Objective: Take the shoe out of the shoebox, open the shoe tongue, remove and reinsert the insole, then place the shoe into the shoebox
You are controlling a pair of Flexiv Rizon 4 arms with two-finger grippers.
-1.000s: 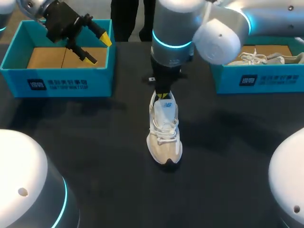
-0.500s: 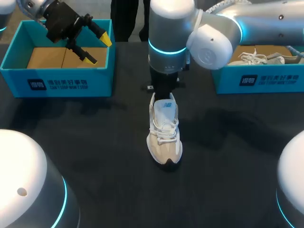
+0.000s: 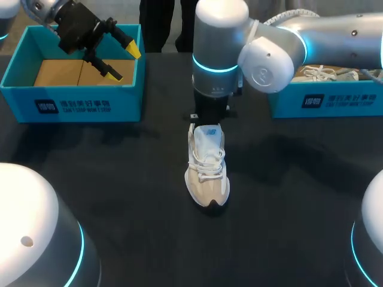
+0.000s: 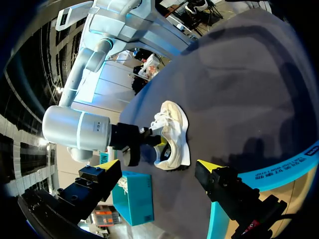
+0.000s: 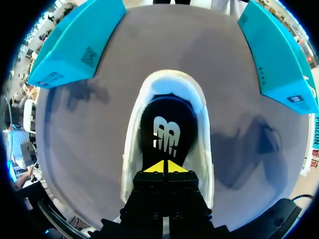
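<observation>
A white and beige sneaker (image 3: 207, 170) stands upright in the middle of the black table, toe toward the near edge. In the right wrist view my right gripper (image 5: 165, 167) is shut, its yellow tips pressed together just over the shoe's opening, above the black insole (image 5: 166, 130) with its white logo. Nothing shows between the tips. In the head view my right arm (image 3: 218, 54) stands over the heel and hides those tips. My left gripper (image 3: 118, 58) hangs open and empty over the left blue shoebox (image 3: 72, 104); from its wrist the sneaker (image 4: 175, 133) lies well ahead.
The left shoebox has a brown cardboard floor. A second blue shoebox (image 3: 323, 101) at the back right holds another light sneaker (image 3: 326, 73). Two white arm bases fill the near corners. Bare black tabletop surrounds the shoe.
My right arm's wrist and elbow have shifted slightly over the shoe's heel, and its yellow tips, visible a second ago, are now hidden under the wrist. Shoe and left arm have not moved.
</observation>
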